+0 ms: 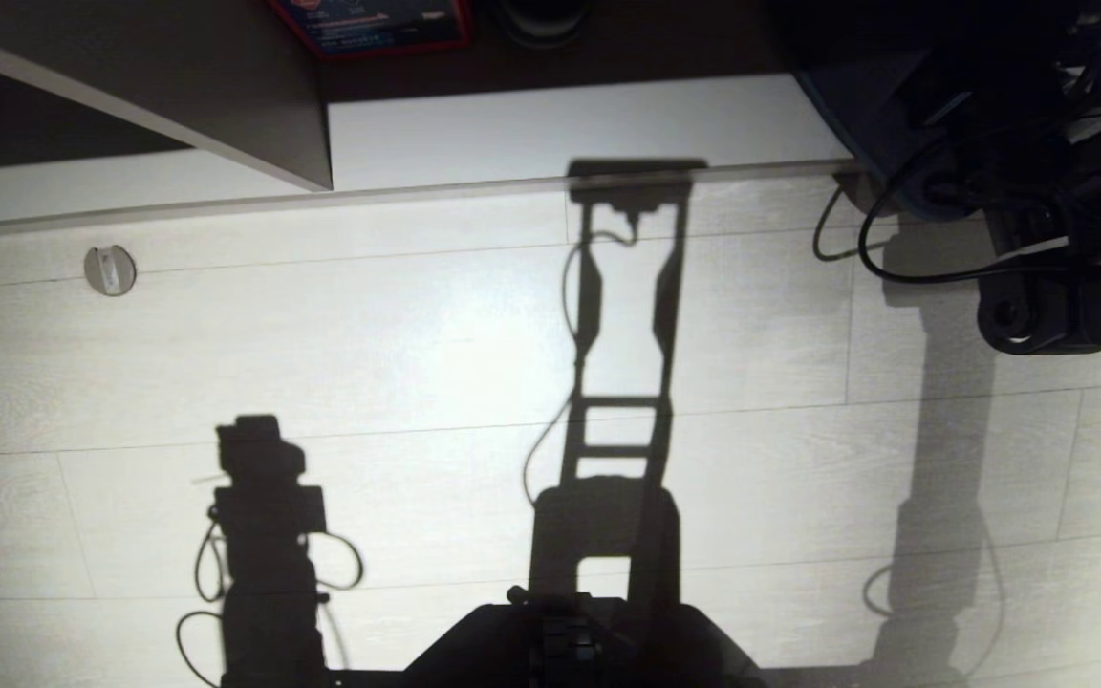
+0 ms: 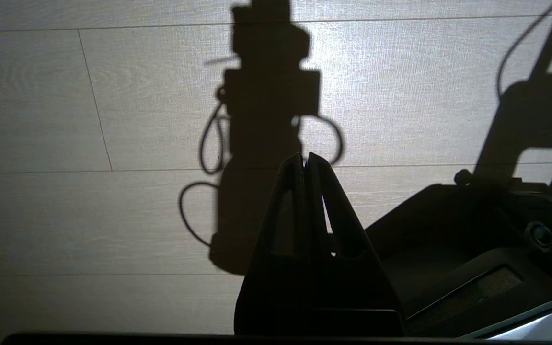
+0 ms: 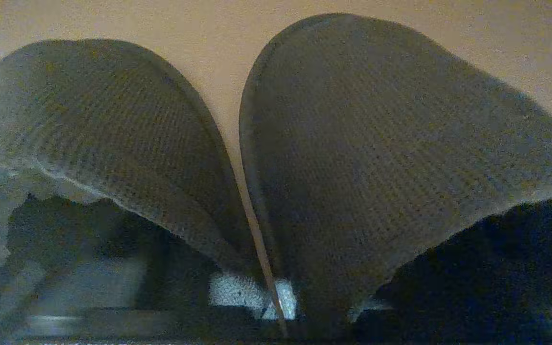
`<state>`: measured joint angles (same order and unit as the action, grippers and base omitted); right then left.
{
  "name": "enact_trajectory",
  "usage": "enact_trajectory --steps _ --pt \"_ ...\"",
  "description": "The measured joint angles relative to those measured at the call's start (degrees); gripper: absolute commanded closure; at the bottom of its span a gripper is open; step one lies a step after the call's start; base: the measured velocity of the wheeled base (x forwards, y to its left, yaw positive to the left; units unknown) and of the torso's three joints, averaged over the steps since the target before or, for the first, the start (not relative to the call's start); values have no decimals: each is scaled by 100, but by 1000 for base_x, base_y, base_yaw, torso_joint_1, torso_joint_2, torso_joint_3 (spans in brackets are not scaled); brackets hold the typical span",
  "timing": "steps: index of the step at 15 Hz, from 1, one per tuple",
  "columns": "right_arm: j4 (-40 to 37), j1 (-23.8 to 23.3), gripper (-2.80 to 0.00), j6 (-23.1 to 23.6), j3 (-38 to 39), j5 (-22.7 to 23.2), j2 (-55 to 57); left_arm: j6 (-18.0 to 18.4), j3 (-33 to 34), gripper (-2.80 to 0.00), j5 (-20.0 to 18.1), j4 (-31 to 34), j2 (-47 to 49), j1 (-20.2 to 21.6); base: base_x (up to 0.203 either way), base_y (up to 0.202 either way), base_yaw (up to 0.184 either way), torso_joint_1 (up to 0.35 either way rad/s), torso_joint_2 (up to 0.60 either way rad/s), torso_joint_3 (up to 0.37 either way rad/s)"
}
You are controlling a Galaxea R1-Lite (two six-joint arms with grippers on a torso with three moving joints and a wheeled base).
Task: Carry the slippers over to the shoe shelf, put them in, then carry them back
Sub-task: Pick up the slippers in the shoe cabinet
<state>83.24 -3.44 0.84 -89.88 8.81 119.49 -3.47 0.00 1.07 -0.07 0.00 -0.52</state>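
The two slippers lie side by side on a pale surface point(image 3: 237, 28), filling the right wrist view with toes pointing away: one point(image 3: 113, 134) and the other point(image 3: 376, 158), both grey ribbed fabric with a lighter rim. In the head view my right arm point(image 1: 1038, 201) reaches over the right end of the shoe shelf, above its pale base board point(image 1: 589, 124). A dark-blue rounded slipper edge point(image 1: 856, 134) shows under the arm. The right gripper sits close behind the slippers' heel openings. My left gripper point(image 2: 304, 160) hangs parked over the floor, shut and empty.
A slanting divider panel point(image 1: 226, 105) bounds the shelf on the left. A red-edged box point(image 1: 369, 24) and a dark round object point(image 1: 541, 19) sit at its dark back. A round floor fitting point(image 1: 111, 270), a loose cable point(image 1: 856, 248) and my base point(image 1: 579, 640) are on the pale plank floor.
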Motion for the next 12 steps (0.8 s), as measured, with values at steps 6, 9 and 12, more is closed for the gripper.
enact_trajectory --steps 6,9,12 --pt "2 0 0 -7 40 0 -59 1 0 0 -2 2 0 0 0 0 0 0 0 0" --pt "-5 0 0 -7 69 -2 -67 0 0 0 -4 0 0 0 0 0 0 0 0 0" --pt "-2 0 0 -9 77 -2 -78 0 0 0 -2 0 0 0 0 0 0 0 0 0"
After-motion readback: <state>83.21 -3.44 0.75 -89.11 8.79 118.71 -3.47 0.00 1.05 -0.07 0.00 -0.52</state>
